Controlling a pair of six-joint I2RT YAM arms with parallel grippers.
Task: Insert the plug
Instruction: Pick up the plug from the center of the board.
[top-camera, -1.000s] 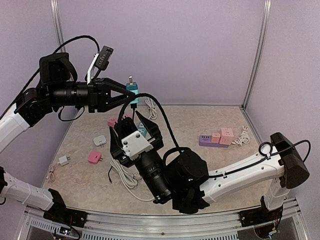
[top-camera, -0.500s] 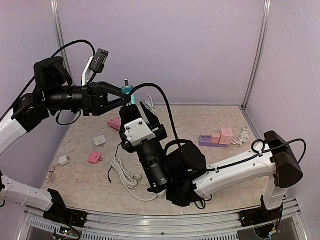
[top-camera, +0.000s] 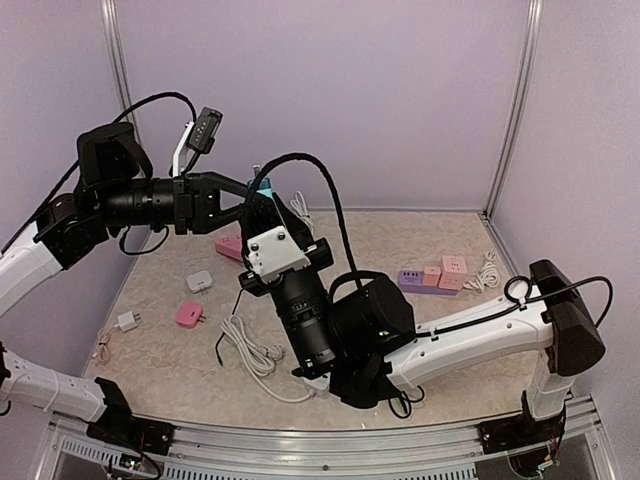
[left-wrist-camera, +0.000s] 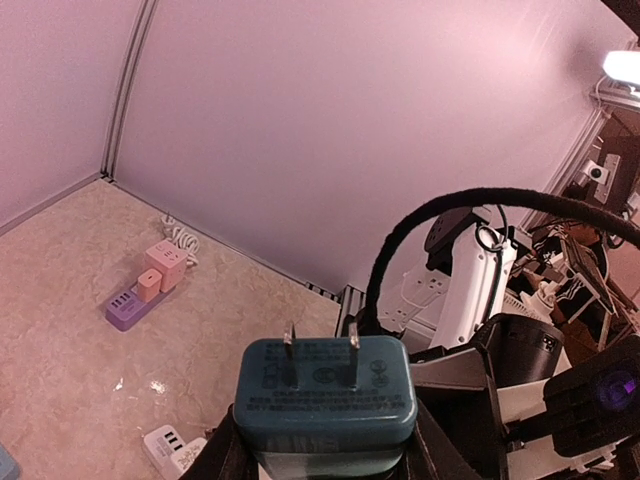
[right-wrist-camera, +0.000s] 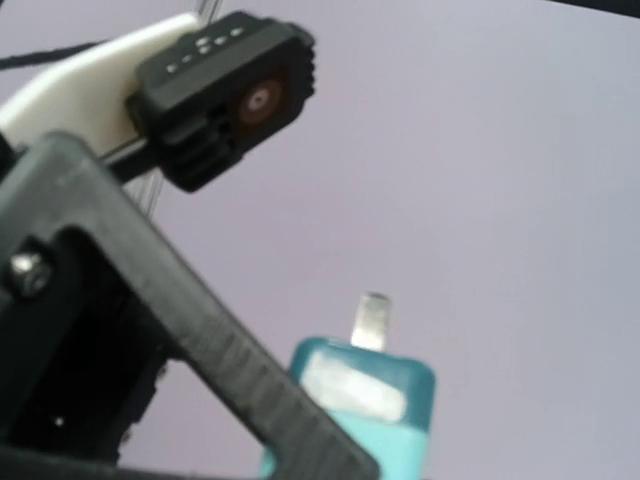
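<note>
A teal plug with two metal prongs pointing up is held high above the table, and my left gripper is shut on its sides. From above, the plug shows only as a teal sliver at the tip of the left gripper. My right gripper is raised right under it, with its fingers partly hidden behind its own black camera. In the right wrist view the plug is close at bottom centre, crossed by a left finger. A purple power strip with pink cubes lies at the right.
On the table lie a pink socket block, a white adapter, a pink plug, a small white plug and a coiled white cable. The purple power strip also shows far left in the left wrist view.
The right arm rose and brought its gripper up to the plug in the left gripper, its jaws narrowing. The left arm shifted slightly, still holding the plug.
</note>
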